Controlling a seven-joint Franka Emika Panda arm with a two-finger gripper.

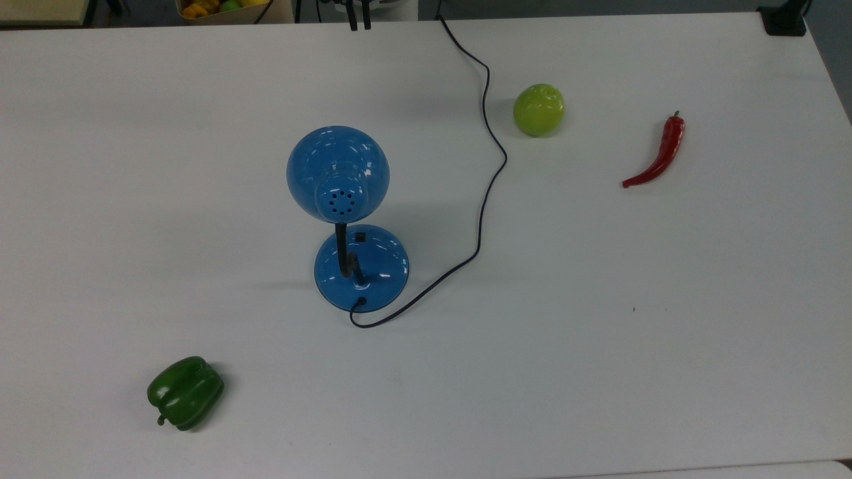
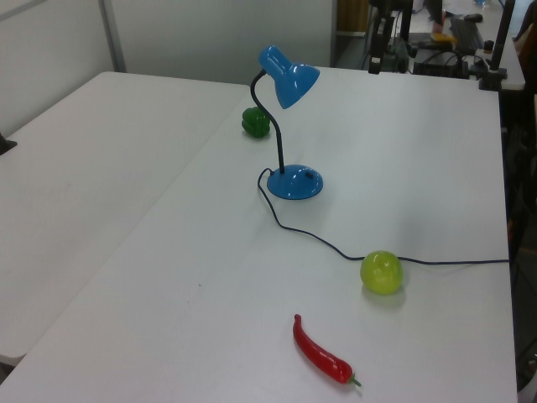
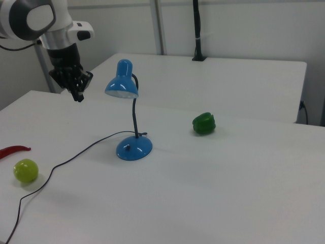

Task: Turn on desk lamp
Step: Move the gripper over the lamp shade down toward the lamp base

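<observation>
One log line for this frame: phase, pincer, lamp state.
phase: approach | pincer: in air, apart from desk lamp | switch: untouched | lamp: unlit

A broad white table [image 1: 599, 366] fills the workspace, with a second white table [image 2: 75, 168] butted along its side in the left view. Pale wall panels [image 3: 244, 25] rise behind in the right view, where a black post [image 3: 196, 30] stands at the far table's edge.

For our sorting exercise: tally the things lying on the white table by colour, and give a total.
Blue: 1, the desk lamp
Green: 2, the bell pepper and the apple
Red: 1, the chilli
Total: 4
</observation>
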